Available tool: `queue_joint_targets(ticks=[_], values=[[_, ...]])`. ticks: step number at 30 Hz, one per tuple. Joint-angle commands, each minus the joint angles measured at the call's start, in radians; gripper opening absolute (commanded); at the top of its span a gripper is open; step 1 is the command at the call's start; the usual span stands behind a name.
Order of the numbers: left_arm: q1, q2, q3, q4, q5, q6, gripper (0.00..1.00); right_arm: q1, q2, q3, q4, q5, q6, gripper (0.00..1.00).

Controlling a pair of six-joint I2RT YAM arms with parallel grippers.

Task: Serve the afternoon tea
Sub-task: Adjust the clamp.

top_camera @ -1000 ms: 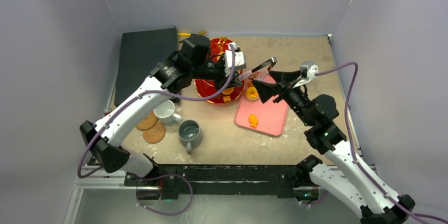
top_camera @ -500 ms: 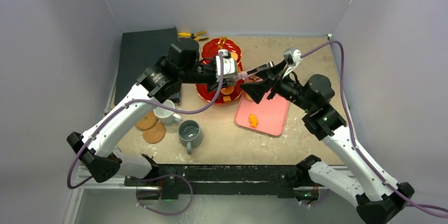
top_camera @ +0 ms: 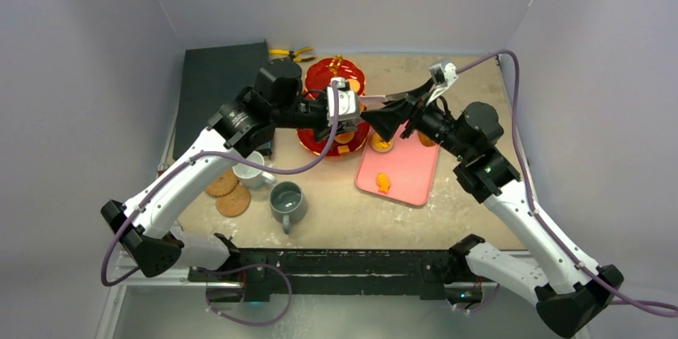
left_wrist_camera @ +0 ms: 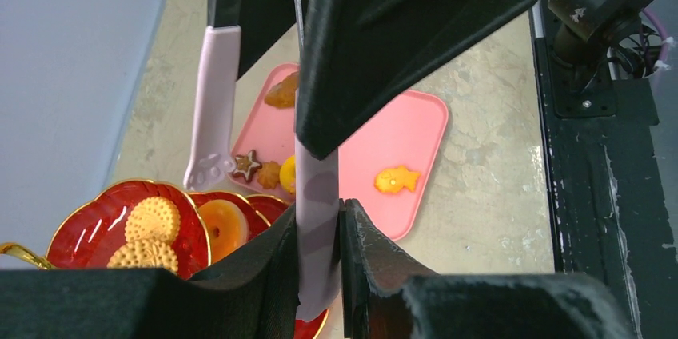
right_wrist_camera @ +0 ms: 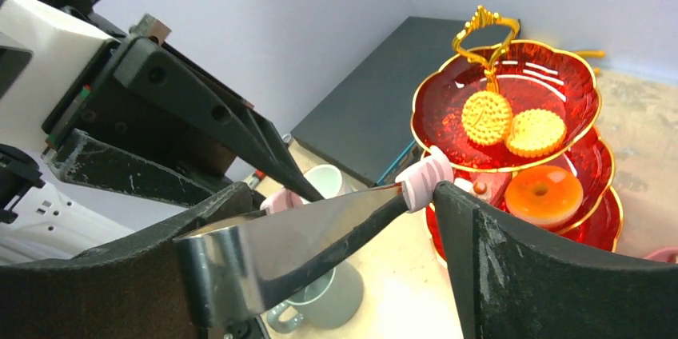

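The middle of the stand (top_camera: 320,73) is hidden under both arms at the top view's upper middle; we see its far rim and near edge. The right wrist view shows its top tier with two biscuits (right_wrist_camera: 508,123), the lower tiers showing below. The white mug (top_camera: 249,168) sits half under the left arm, left of centre, near the grey mug (top_camera: 288,201) and coasters (top_camera: 233,201). The left hand (left_wrist_camera: 318,223) pinches one pink tip of the tongs (right_wrist_camera: 320,227). The right hand (right_wrist_camera: 344,199) is spread wide around a blade; we cannot tell if it grips. One of its fingers blocks part of the tray (left_wrist_camera: 400,131), where a fish biscuit (left_wrist_camera: 396,181) lies. The slab (top_camera: 220,83) and pliers (top_camera: 289,53) lie upper left.
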Motion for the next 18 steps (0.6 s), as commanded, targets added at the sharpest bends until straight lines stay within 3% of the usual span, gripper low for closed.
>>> queue_joint_targets(ticks=[1, 10, 15, 18], values=[[-0.007, -0.019, 0.006, 0.057, 0.029, 0.007, 0.0, 0.01, -0.019, 0.007, 0.098, -0.023, 0.024, 0.84], [-0.007, -0.021, 0.029, 0.034, 0.034, 0.01, 0.0, 0.01, 0.023, 0.059, -0.065, 0.009, -0.164, 0.84], [-0.008, -0.028, 0.033, 0.021, 0.043, 0.01, 0.0, 0.01, 0.01, 0.065, -0.156, 0.013, -0.257, 0.98], [-0.007, -0.029, 0.037, 0.013, 0.051, 0.006, 0.0, 0.01, -0.031, 0.048, -0.159, 0.028, -0.277, 0.99]])
